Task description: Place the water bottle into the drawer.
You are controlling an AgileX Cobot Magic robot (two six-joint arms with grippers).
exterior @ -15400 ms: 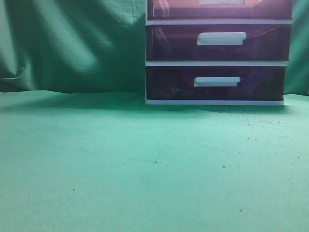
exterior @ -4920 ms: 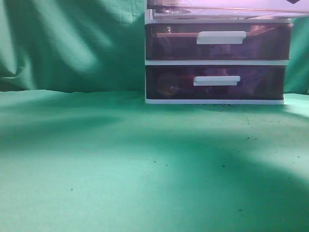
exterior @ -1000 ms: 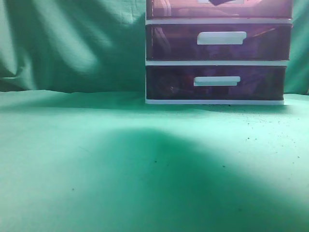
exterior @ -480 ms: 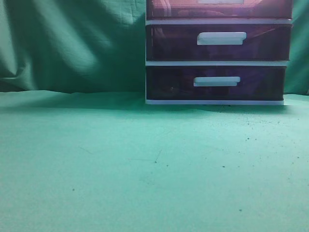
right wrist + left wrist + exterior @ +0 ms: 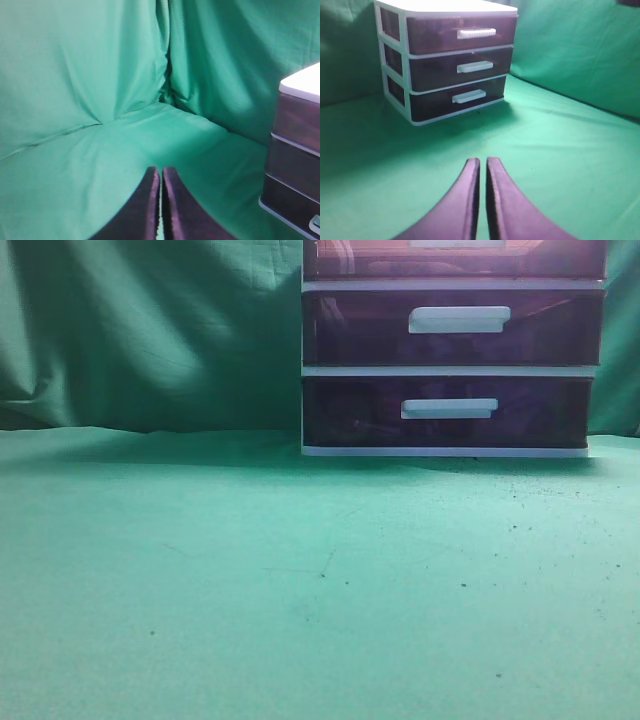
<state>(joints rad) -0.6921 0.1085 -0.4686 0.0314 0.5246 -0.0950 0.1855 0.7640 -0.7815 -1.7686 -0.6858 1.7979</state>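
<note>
The white-framed drawer unit [image 5: 452, 370] stands at the back right of the green cloth. Its top drawer [image 5: 457, 35], dark purple with a white bar handle, is closed; in the exterior view [image 5: 455, 258] only its lower part shows at the top edge. No water bottle can be made out; only faint shapes show through the top drawer's front. My left gripper [image 5: 483, 161] is shut and empty, well in front of the unit above the cloth. My right gripper [image 5: 160, 170] is shut and empty, in front of the unit, facing the cloth backdrop.
Two like drawers [image 5: 450, 325] [image 5: 447, 412] sit closed below the top one. A green cloth [image 5: 300, 580] covers the table and hangs as a backdrop [image 5: 150, 330] behind. The unit's front-left corner [image 5: 295, 165] shows at the right wrist view's edge.
The top drawer, open about five seconds ago, is closed. A dark gripper part at its handle one second ago has left the exterior view, and the large shadow on the cloth has gone.
</note>
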